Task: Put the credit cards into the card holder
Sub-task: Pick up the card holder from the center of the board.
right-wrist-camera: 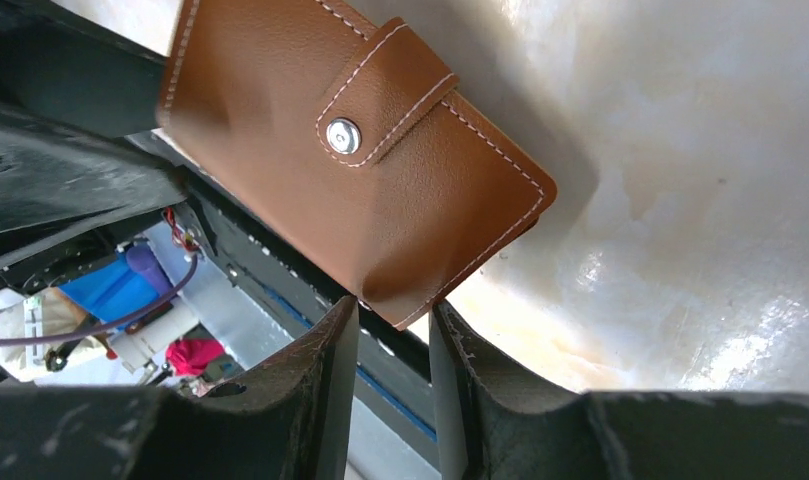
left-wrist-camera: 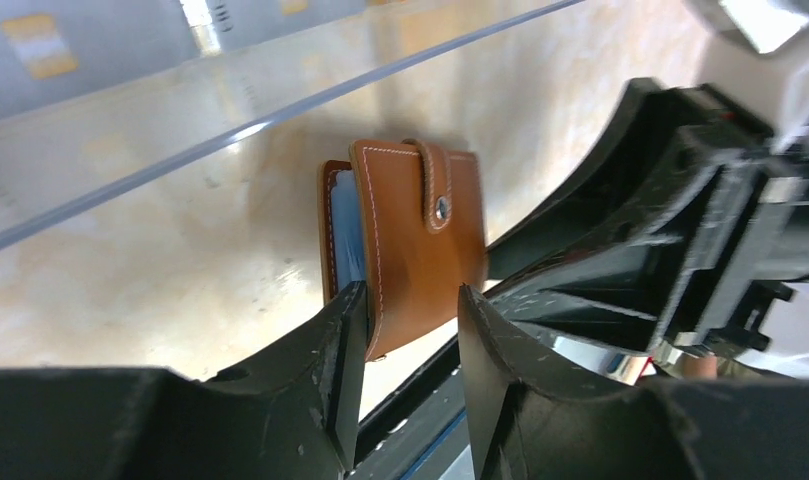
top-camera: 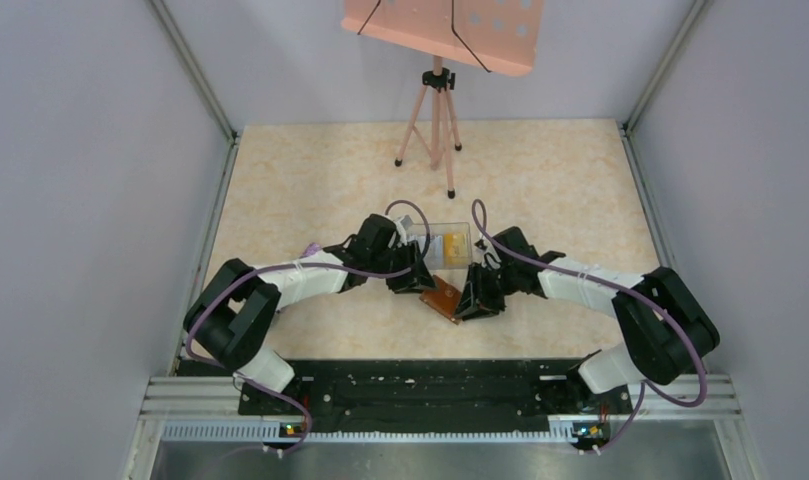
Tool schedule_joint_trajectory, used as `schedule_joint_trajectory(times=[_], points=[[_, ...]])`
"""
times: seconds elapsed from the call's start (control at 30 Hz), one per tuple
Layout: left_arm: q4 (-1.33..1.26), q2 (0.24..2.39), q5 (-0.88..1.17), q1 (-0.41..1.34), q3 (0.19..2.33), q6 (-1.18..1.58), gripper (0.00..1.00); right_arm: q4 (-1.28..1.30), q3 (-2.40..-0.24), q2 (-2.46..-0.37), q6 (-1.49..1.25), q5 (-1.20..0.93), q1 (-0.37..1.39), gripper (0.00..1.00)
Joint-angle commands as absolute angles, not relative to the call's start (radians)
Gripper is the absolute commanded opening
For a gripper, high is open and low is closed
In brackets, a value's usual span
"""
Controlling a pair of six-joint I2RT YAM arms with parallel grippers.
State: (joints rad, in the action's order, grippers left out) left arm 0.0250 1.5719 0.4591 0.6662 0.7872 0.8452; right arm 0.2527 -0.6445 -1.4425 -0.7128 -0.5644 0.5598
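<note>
The brown leather card holder (top-camera: 442,296) is snapped shut and lies between my two grippers, in front of the clear box. My left gripper (top-camera: 412,278) is closing on the card holder (left-wrist-camera: 420,240) at its lower corner, one pad against the edge. A pale blue credit card (left-wrist-camera: 345,235) shows inside its open side. My right gripper (right-wrist-camera: 392,310) nips the opposite corner of the card holder (right-wrist-camera: 350,170) between its fingertips. Orange-yellow credit cards (top-camera: 452,243) sit in the box.
The clear plastic box (top-camera: 435,232) stands just behind the card holder. A pink tripod (top-camera: 435,120) with a pink board (top-camera: 445,30) stands at the back. Grey walls close in both sides. A black rail (top-camera: 420,385) runs along the near edge.
</note>
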Motion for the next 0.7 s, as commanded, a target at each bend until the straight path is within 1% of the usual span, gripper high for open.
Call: schedule_joint_trajectory(times=[0.0,0.13,0.23,0.3,0.33,0.37,0.4,0.47,0.53,0.67], points=[[-0.125,1.537,0.651,0.696,0.785,0.915,0.41,0.117,-0.728,-1.394,-0.727,-0.670,0.565,0.31],[-0.121,1.545,0.683,0.696,0.777,0.911,0.40,0.149,-0.728,-1.360,-0.715,-0.677,0.563,0.31],[-0.136,1.554,0.715,0.696,0.767,0.921,0.37,0.190,-0.735,-1.344,-0.692,-0.679,0.563,0.31],[-0.146,1.555,0.726,0.697,0.766,0.931,0.27,0.215,-0.744,-1.335,-0.678,-0.679,0.563,0.32],[-0.144,1.553,0.725,0.696,0.768,0.934,0.19,0.226,-0.750,-1.331,-0.672,-0.678,0.560,0.32],[-0.139,1.549,0.719,0.696,0.770,0.935,0.08,0.238,-0.755,-1.323,-0.667,-0.677,0.558,0.33],[-0.127,1.544,0.711,0.696,0.775,0.934,0.00,0.246,-0.764,-1.316,-0.666,-0.674,0.556,0.33],[-0.100,1.531,0.696,0.696,0.791,0.928,0.00,0.280,-0.786,-1.298,-0.665,-0.657,0.548,0.34],[-0.064,1.511,0.670,0.696,0.815,0.918,0.00,0.344,-0.819,-1.272,-0.657,-0.618,0.537,0.39],[0.032,1.429,0.565,0.696,0.861,0.905,0.00,0.443,-0.856,-1.208,-0.660,-0.573,0.469,0.57]])
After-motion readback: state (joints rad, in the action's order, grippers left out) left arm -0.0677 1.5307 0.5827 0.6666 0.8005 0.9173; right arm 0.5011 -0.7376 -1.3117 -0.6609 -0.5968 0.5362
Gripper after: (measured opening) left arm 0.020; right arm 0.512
